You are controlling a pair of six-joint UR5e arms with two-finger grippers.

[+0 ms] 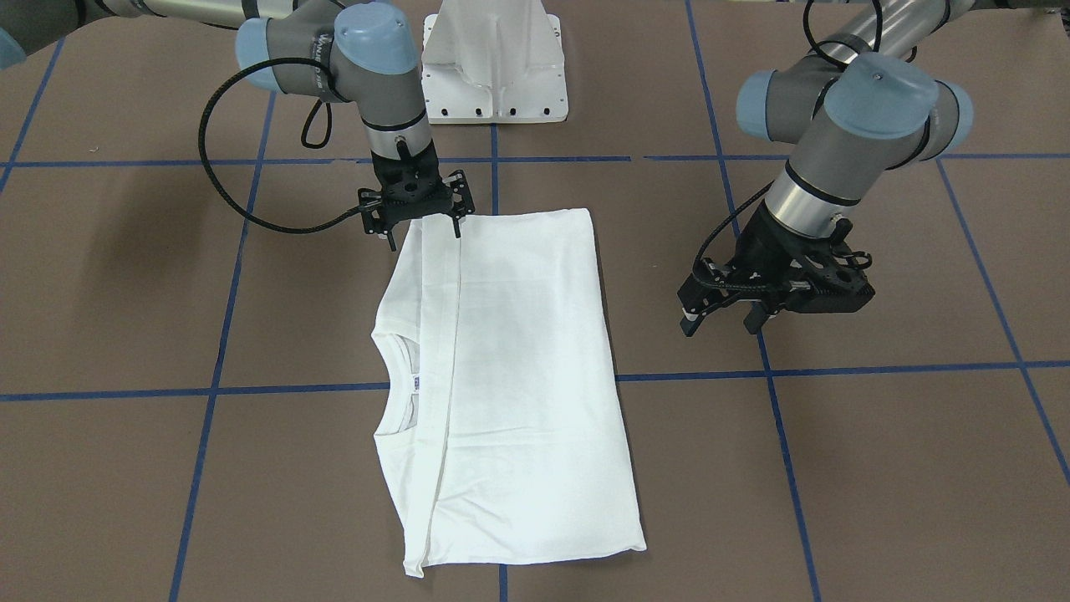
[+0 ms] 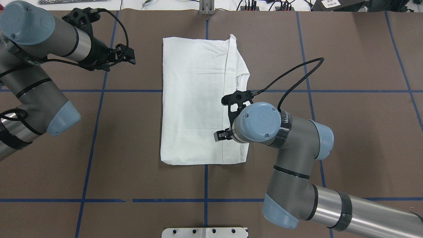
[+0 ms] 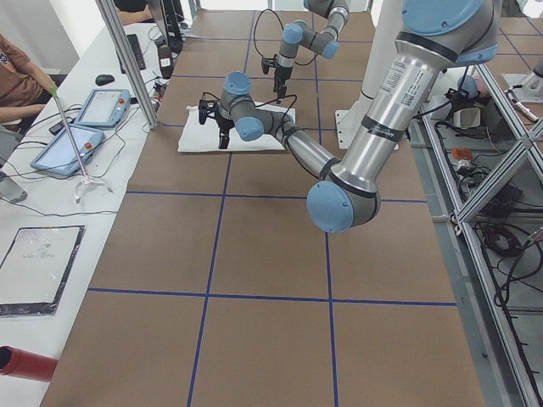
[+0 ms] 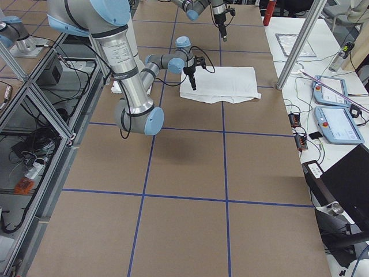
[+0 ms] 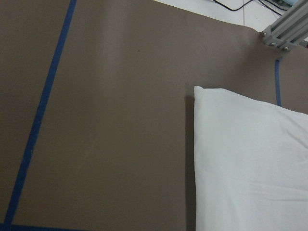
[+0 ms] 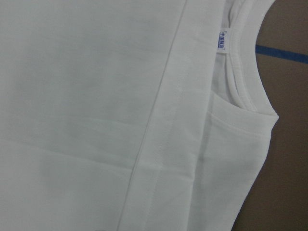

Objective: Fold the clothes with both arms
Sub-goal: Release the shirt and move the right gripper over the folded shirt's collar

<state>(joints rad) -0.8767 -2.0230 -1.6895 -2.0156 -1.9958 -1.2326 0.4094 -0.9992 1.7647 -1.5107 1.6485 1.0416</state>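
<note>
White T-shirt (image 2: 195, 99), folded into a flat rectangle, lies central on the tabletop (image 2: 132, 138), collar (image 1: 394, 393) rightward. Right pincer (image 1: 424, 236) spread over its near-right corner; left pincer (image 1: 721, 328) spread, well left.

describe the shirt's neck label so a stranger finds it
On the brown table lies one folded white T-shirt. Inside its ribbed collar, at one long edge, sits the neck label: a small tag, the only blue print on plain white cloth.

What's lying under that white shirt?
The brown table with blue tape lines that run beneath the shirt. Whatever is folded inside the cloth is covered.
</note>
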